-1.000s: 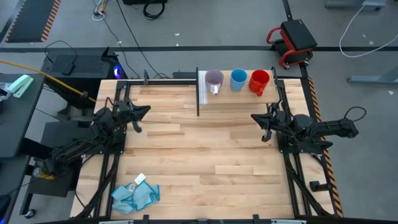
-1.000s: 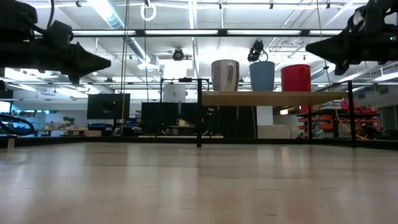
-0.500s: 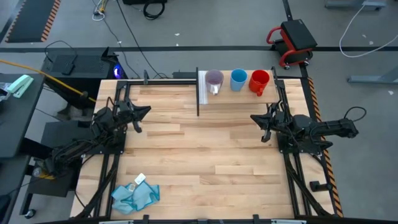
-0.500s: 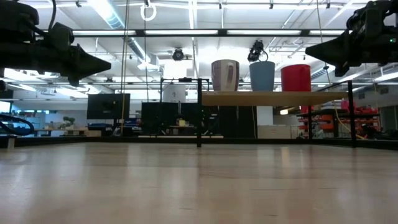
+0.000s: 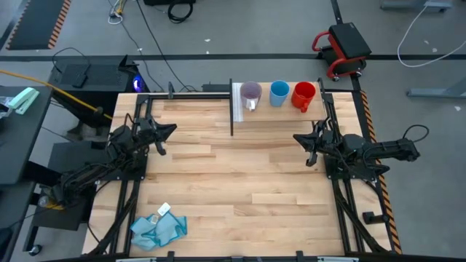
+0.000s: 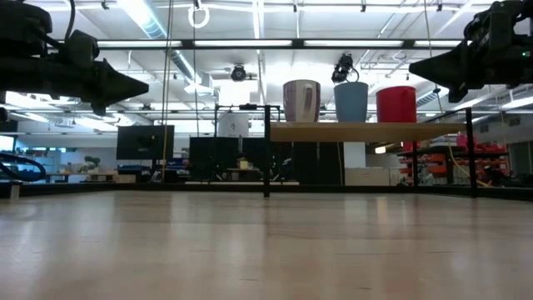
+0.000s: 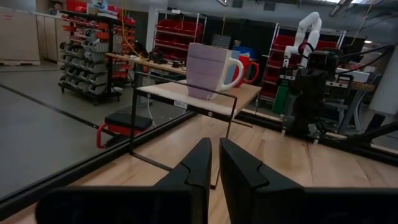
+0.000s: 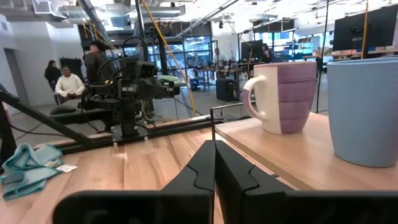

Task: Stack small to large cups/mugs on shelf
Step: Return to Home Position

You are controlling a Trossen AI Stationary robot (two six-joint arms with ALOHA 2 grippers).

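Across the wide wooden counter [image 5: 240, 175] almost nothing stirs. In the last second only my right arm has shifted, dipping a shade as it settles, and for the past half second it has held still. I read that as the placing being over and both arms close to their rest pose.

My right tool [image 5: 297, 138] hangs in the air just short of the shelf's [image 5: 277, 113] front edge, below its red-mug end. Its fingers are pressed together on nothing. My left tool [image 5: 169, 131] hangs well clear of the shelf, out past its white end strip. Its fingers are drawn in to a thin slit and are also empty.

The shelf stands on black posts at the counter's far edge. It carries all three mugs upright, mouths up, in a single row, side by side and not nested.

A crumpled blue cloth [image 5: 159, 227] with a white tag lies at the counter corner farthest from the shelf.

The red mug [image 5: 303, 94] takes the end of the shelf away from the white strip. The blue cup [image 5: 279, 92] stands in the middle of the shelf, apart from both neighbours. The purple cup [image 5: 251, 92], with its white handle, sits beside the strip. From above, nothing shows inside any of the three. The widths do not seem to grow steadily from purple to red, so the order looks doubtful.
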